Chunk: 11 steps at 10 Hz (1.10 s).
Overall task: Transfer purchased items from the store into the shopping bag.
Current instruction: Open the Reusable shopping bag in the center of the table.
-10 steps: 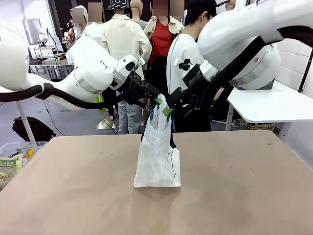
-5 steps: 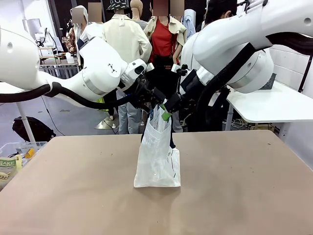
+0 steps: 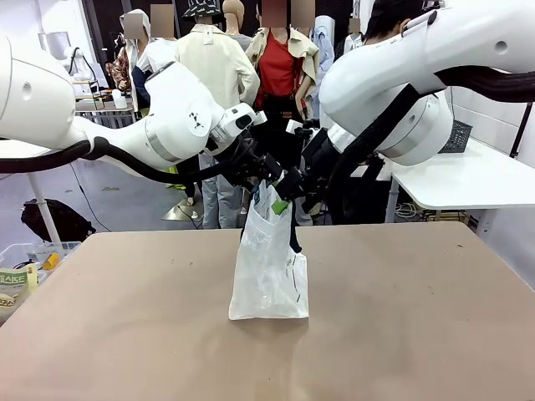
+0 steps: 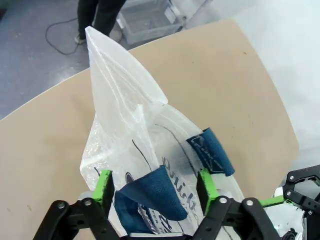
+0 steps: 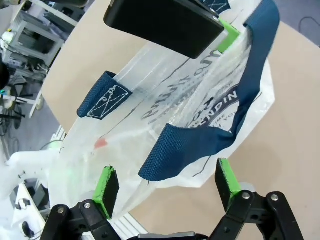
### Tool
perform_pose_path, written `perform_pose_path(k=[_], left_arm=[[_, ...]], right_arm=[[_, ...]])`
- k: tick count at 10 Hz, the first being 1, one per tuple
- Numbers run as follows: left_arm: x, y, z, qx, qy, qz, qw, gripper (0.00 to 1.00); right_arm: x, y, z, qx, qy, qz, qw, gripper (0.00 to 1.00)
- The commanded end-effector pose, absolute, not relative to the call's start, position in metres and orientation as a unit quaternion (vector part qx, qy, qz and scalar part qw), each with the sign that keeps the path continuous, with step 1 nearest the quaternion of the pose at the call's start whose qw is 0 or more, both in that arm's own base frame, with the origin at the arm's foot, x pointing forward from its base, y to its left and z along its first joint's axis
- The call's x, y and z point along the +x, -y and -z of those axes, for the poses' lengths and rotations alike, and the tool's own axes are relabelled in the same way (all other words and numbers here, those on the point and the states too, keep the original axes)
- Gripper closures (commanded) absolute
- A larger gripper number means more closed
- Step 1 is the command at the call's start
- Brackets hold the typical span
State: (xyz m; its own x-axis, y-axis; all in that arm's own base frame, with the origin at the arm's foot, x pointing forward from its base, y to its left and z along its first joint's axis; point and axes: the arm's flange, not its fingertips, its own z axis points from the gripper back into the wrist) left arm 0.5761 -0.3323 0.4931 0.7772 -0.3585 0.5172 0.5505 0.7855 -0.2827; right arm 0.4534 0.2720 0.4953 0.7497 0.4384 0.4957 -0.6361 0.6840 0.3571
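The left gripper (image 3: 263, 174) and the right gripper (image 3: 288, 188) hung close together over the mouth of the shopping bag (image 3: 267, 267), which stood upright at the middle of the worktop (image 3: 125, 326) in the front view; how the jaws stood could not be told from there. In the left wrist view the left gripper (image 4: 155, 186) was spread wide, its green pads (image 4: 104, 186) on either side of the bag's upper rim, a navy handle (image 4: 150, 202) folded between them and nothing pinched. In the right wrist view the right gripper (image 5: 166, 185) was likewise spread, a navy handle (image 5: 200, 140) looping between its pads, while a black finger (image 5: 165, 20) of the other arm sat close against the bag's far rim. The step appeared to be opening the bag. Each gripper would do best to close on one handle alone, not on both walls, then draw apart slowly, keeping the base planted so the thin plastic neither tears nor topples.
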Motion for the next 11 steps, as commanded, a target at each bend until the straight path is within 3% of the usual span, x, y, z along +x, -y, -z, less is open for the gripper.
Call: perform_pose_path(k=[1,3,4,11], left_arm=[[0.577,0.332,-0.497,-0.205,0.225,0.239,0.922,0.49],[0.576,0.331,-0.497,-0.204,0.226,0.238,0.922,0.89],[0.575,0.329,-0.497,-0.204,0.229,0.235,0.922,1.0],[0.572,0.285,-0.51,-0.175,0.26,0.219,0.924,1.0]], right_arm=[[0.459,-0.274,-0.494,0.261,0.191,-0.296,0.899,0.43],[0.458,-0.274,-0.496,0.257,0.19,-0.297,0.9,0.81],[0.458,-0.274,-0.496,0.251,0.19,-0.295,0.902,1.0],[0.465,-0.261,-0.506,0.133,0.225,-0.26,0.929,1.0]])
